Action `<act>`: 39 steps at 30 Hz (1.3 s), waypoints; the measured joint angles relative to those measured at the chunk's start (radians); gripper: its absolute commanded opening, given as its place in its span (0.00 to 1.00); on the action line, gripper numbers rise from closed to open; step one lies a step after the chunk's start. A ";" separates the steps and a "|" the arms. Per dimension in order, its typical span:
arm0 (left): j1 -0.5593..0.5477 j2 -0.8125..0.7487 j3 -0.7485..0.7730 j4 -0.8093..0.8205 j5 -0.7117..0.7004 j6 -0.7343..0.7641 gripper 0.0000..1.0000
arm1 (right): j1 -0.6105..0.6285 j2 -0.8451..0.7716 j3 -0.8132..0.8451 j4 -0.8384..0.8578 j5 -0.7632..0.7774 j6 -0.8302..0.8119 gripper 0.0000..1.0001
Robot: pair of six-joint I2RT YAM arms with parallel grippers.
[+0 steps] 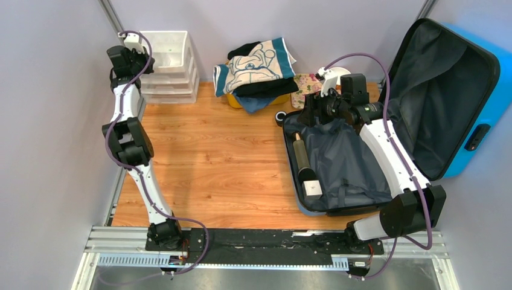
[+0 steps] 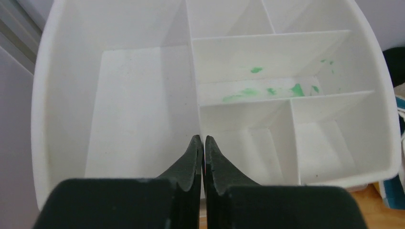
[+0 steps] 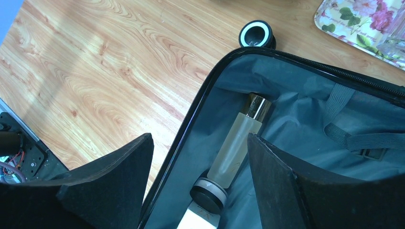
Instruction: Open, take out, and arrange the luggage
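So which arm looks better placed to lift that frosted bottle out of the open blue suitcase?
Right. The right gripper, open, hovers above the frosted glass bottle inside the glossy blue hard-shell suitcase; the left gripper, shut, hangs over the white plastic divided organiser instead.

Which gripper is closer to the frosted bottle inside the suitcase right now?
Right. The right gripper hangs open just above the frosted bottle in the luggage; the left gripper is far across the table, over the white organizer.
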 measured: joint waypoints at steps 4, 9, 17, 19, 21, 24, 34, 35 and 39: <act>0.002 0.000 0.001 -0.002 -0.003 -0.021 0.00 | 0.000 0.000 0.000 0.000 0.000 -0.001 0.75; -0.002 -0.056 -0.067 -0.004 -0.040 -0.072 0.00 | 0.000 0.000 0.000 0.000 0.000 -0.002 0.75; -0.024 -0.490 -0.533 -0.086 -0.139 -0.149 0.00 | 0.000 -0.020 -0.017 -0.002 0.000 -0.003 0.75; -0.024 -0.614 -0.644 -0.107 -0.152 -0.175 0.00 | 0.000 -0.023 -0.017 -0.001 0.001 -0.004 0.75; -0.024 -0.760 -0.790 -0.106 -0.165 -0.211 0.00 | 0.000 -0.028 -0.023 -0.001 0.003 -0.005 0.75; -0.052 -0.956 -0.980 -0.098 -0.192 -0.245 0.00 | 0.000 -0.045 -0.037 -0.003 0.010 -0.008 0.75; -0.322 -1.291 -1.306 -0.064 -0.351 -0.304 0.00 | 0.000 -0.108 -0.068 -0.011 0.030 -0.026 0.76; -0.341 -1.289 -1.306 -0.060 -0.359 -0.314 0.00 | 0.000 -0.113 -0.073 -0.011 0.033 -0.027 0.76; -0.382 -1.247 -1.281 -0.055 -0.367 -0.362 0.00 | 0.000 -0.126 -0.098 -0.014 0.052 -0.034 0.77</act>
